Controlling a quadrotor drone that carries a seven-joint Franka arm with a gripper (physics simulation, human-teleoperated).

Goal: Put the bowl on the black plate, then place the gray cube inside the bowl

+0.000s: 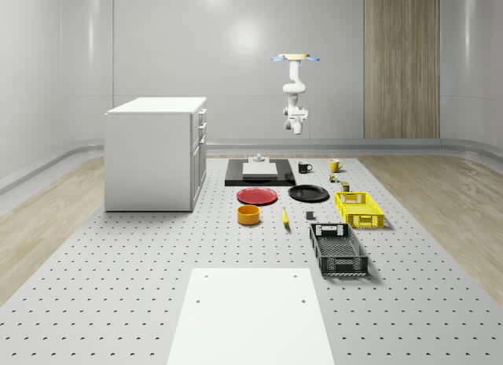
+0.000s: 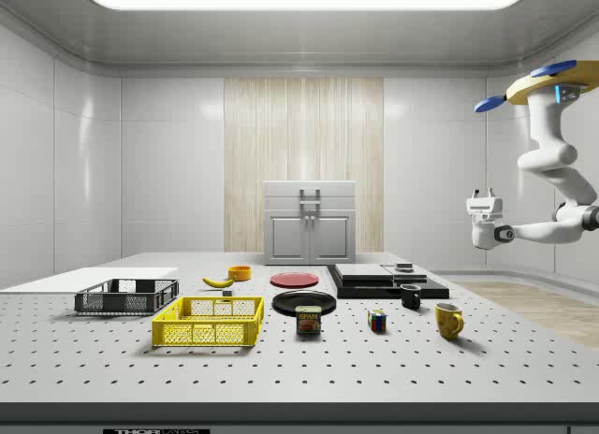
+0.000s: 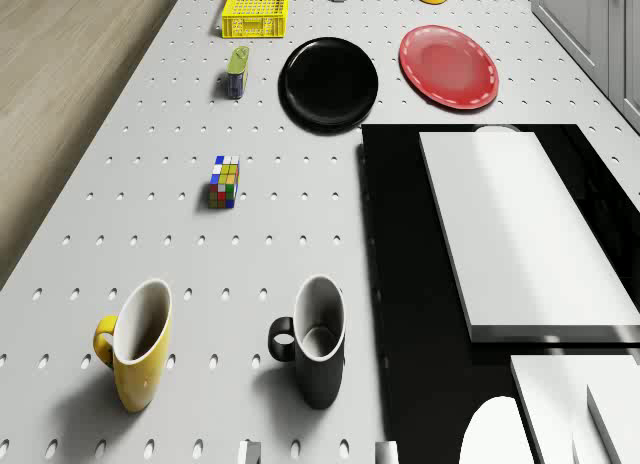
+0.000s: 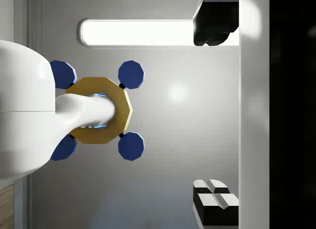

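Hovering high beyond the table's (image 1: 118,302) far end, the drone (image 1: 295,59) carries its end effector (image 2: 481,199), empty, fingers apart.

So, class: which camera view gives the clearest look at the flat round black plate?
The drone view: the flat round black plate lies open from above, its whole rim visible, beside the red plate. The whole-scene view shows it as a small dark oval; the side view shows it nearly edge-on.

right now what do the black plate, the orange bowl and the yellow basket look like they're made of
Black plate: glossy, likely glazed ceramic or plastic, judging by its soft sheen. Orange bowl: smooth, matte, probably plastic. Yellow basket: moulded plastic, going by its open lattice walls.
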